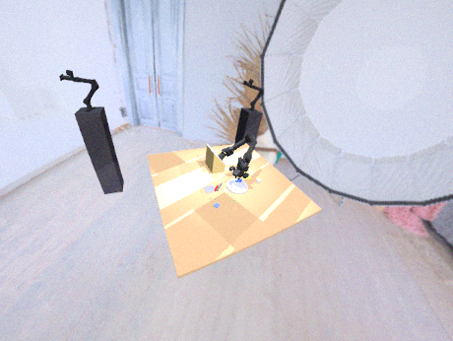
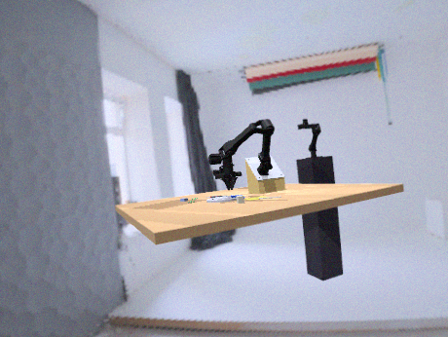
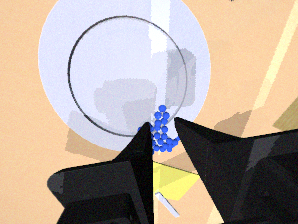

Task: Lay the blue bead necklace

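The round bead board (image 1: 237,189) (image 2: 216,200) (image 3: 57,65) lies flat on the table, pale, with a thin dark circular groove line. The blue bead necklace (image 1: 238,180) (image 2: 234,196) (image 3: 162,143) is bunched in a small heap at the board's edge, at the lower middle of the wrist view. A few beads reach inward near the groove line, and the left finger hides some. My gripper (image 1: 239,177) (image 2: 231,189) (image 3: 161,123) points down above the heap with its fingers narrowly apart. Beads show in the gap below the fingertips; none is seen gripped.
A yellow flat piece (image 3: 175,185) and a pale stick (image 3: 167,204) lie just outside the board. A wooden stand (image 1: 215,160) (image 2: 268,185) is behind. A small pale cube (image 1: 258,181) (image 2: 241,200), a red item (image 1: 217,188) and a blue block (image 1: 217,205) (image 2: 184,200) lie around the board.
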Controlling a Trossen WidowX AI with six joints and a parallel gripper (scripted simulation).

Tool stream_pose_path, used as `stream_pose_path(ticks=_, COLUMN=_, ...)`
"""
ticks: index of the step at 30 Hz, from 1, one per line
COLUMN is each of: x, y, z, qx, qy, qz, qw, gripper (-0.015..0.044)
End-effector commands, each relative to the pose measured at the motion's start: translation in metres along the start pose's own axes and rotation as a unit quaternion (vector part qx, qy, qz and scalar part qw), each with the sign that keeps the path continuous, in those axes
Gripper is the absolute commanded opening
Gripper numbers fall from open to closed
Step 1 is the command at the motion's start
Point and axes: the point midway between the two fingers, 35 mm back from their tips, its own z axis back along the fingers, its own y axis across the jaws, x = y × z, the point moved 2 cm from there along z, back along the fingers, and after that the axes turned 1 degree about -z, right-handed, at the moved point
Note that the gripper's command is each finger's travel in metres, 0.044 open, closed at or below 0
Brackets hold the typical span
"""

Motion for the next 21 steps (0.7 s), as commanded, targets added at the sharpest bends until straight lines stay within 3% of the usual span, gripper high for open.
stream_pose_path(ticks=1, x=0.001, y=-0.007, z=0.001, qx=-0.004, qy=-0.002, qz=-0.107, qw=0.994, gripper=0.012)
stream_pose_path(ticks=21, x=0.002, y=-0.005, z=-0.012, qx=-0.001, qy=-0.002, qz=-0.103, qw=0.995, gripper=0.012)
